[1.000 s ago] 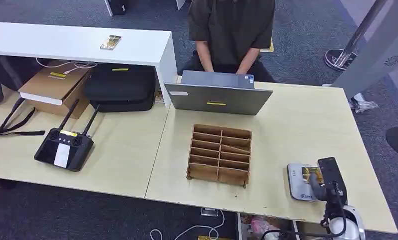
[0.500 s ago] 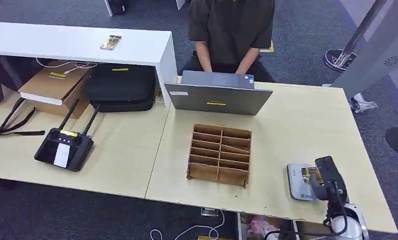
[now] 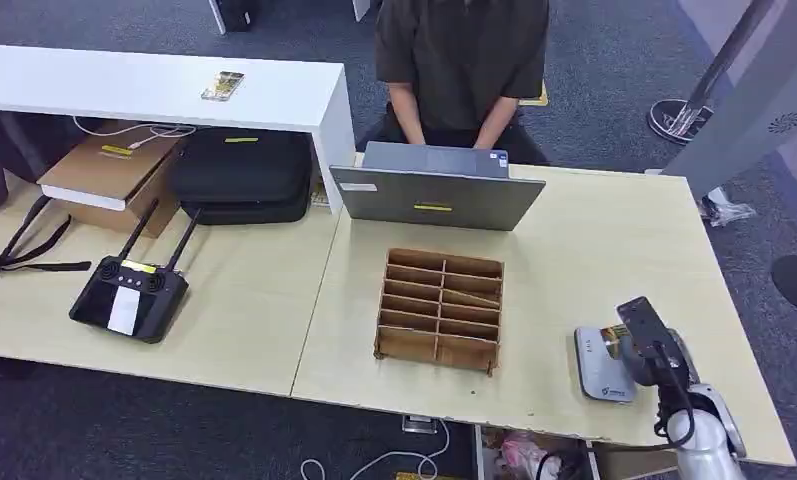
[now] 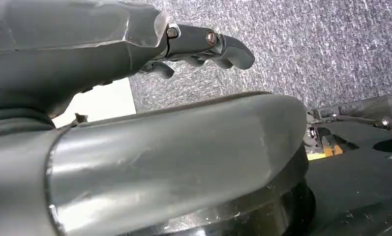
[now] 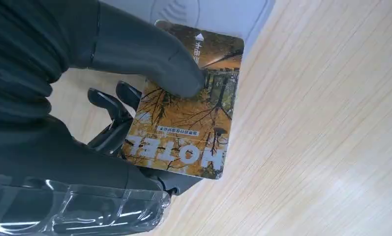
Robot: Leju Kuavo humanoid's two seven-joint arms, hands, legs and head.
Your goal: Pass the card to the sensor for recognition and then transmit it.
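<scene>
Where the right hand (image 3: 646,345) reaches over the near right corner of the tabletop (image 3: 594,240), it holds the card (image 5: 186,105) above the sensor (image 3: 596,365), a flat grey pad lying on the wood. In the right wrist view the thumb presses on the printed face of the card while the dark fingers (image 5: 110,105) support it from beneath, so the card is pinched between them; the card bears an orange tree picture and the word HOTEL. One end of the card overlaps the pale edge of the sensor. The left hand (image 4: 135,98) appears in the left wrist view over grey carpet, its fingers (image 4: 223,46) stretched out with nothing in them. Toward the middle of the tabletop stands a wooden slotted rack (image 3: 439,310). Farther left lies a black controller (image 3: 129,295) with two antennas. At the far edge sits a grey laptop (image 3: 436,190), with a person (image 3: 461,60) seated behind it.
</scene>
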